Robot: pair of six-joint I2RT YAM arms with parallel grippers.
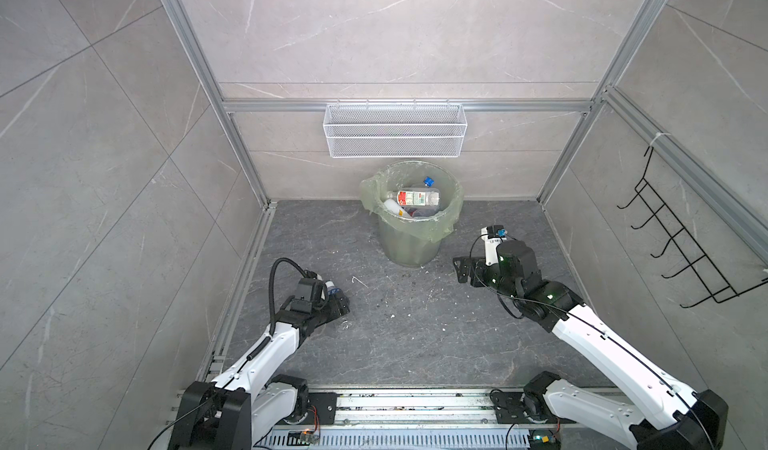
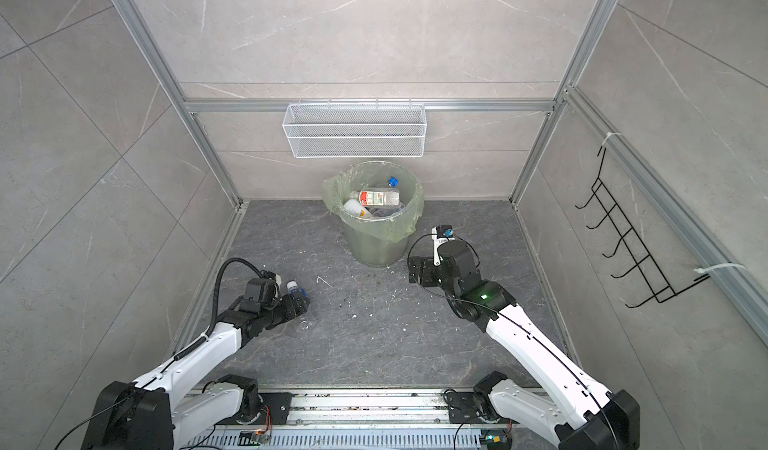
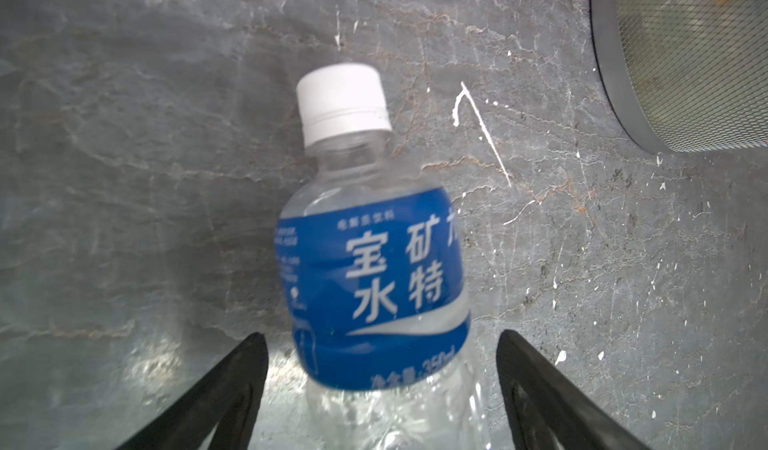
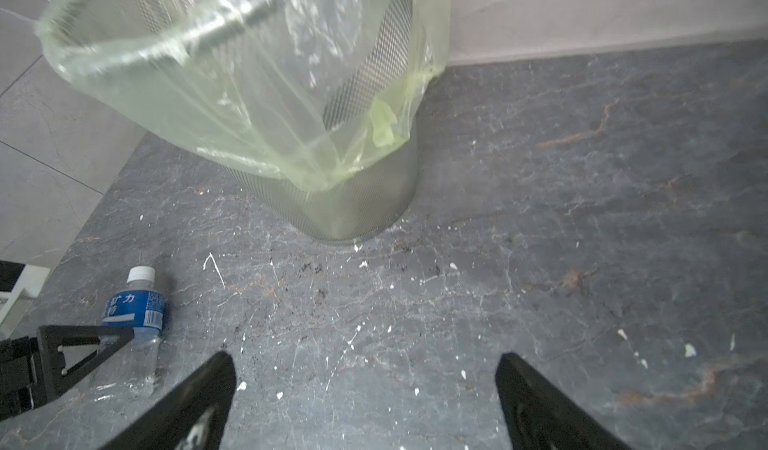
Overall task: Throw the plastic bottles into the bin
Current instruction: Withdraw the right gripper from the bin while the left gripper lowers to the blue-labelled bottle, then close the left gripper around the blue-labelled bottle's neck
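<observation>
Currently left gripper (image 3: 380, 334) spread, straddling the blue-label bottle (image 3: 370, 269) lying on the floor (image 3: 124, 136), well apart from the bin (image 1: 409, 246). Right gripper (image 4: 365, 356) spread, empty. Risk: jaws sit around the bottle's middle, but it may still squirt out on closing.

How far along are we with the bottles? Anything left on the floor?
Several bottles already lie in the bin. One blue-label bottle lies on the floor between the fingers of the open left pincer, not yet gripped. The right pincer is open and empty. No other loose bottle shows, so this looks like the last one.
</observation>
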